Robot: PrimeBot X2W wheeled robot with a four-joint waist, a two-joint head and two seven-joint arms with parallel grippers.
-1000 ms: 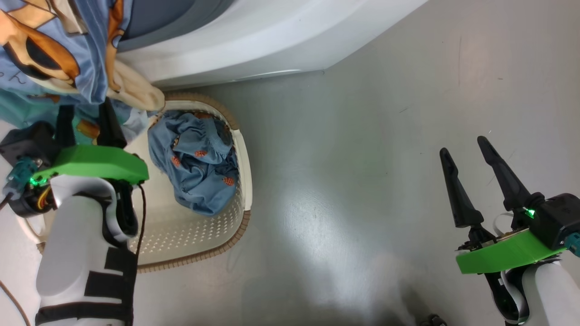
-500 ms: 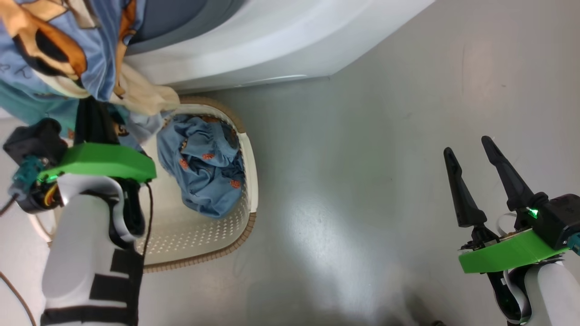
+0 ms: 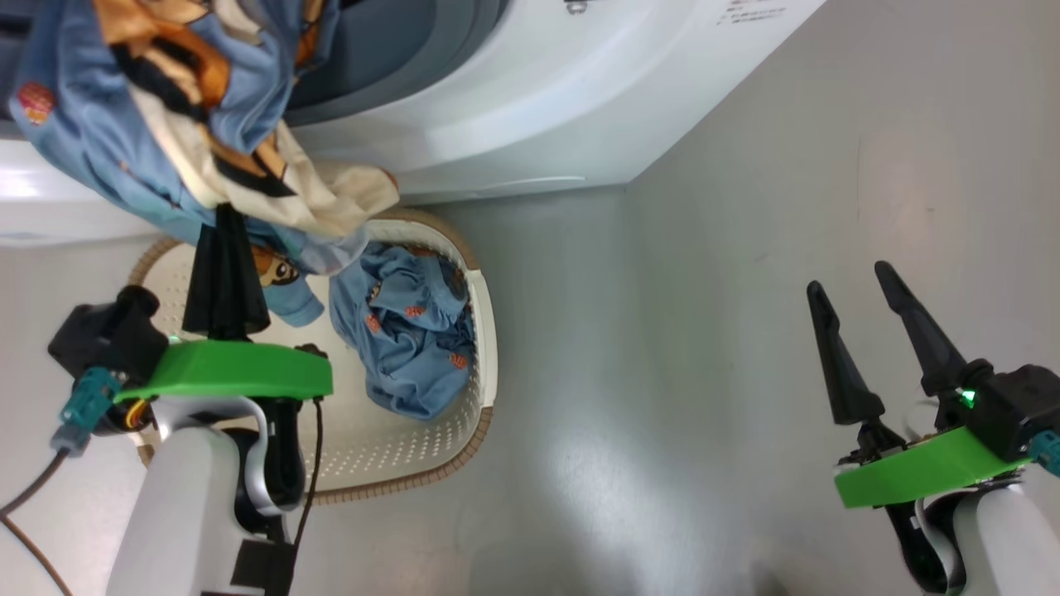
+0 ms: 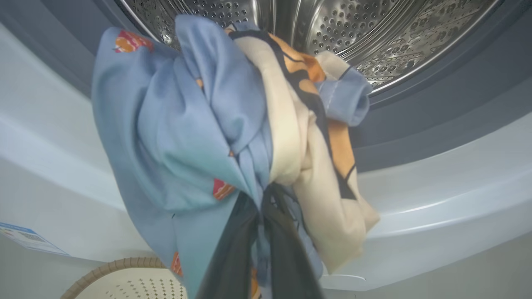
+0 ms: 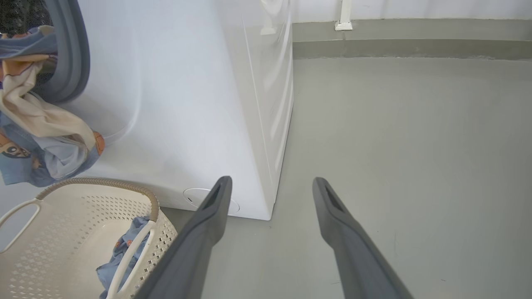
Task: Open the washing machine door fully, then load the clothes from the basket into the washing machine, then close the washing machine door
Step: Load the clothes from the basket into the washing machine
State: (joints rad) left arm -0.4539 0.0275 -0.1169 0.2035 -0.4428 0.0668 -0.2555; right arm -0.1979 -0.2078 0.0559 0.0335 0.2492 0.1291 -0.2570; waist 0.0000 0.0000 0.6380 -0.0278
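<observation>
Your left gripper (image 4: 264,199) is pinched tight on a bunch of cloth. The blue and cream garment (image 4: 187,124) is caught right at the fingertips and balloons up and forward from them, with a cream fold hanging off to the right of the fingers. Beneath the hand sits the basket (image 3: 490,331). Inside it, just to the right of the hand, lies the second garment (image 3: 410,339), a crumpled blue heap against the basket's wall. The held piece's lowest fold hangs down near the basket's rim; from the head view you can't be sure it is clear of it.

Just beyond the fingertips is the white front of the washing machine (image 3: 538,99), then the grey rubber seal (image 4: 436,104). Past that is the steel drum (image 4: 353,33), open straight ahead of the cloth and above it. So you're in the loading step: the first piece is up at the mouth but, by my reading, not in, with the bulk of it on the near side of the seal.

The next move calls for pushing the hand forward and a little up, far enough that the bulk of the cloth passes over the seal into the drum before you release. Let go too early and the hanging cream fold will likely drag the piece back out over the lip. After that comes the piece in the basket, and the door last.

Your right gripper (image 3: 849,277) hangs well off to the right over bare floor (image 3: 704,348), fingers spread wide and holding nothing.
</observation>
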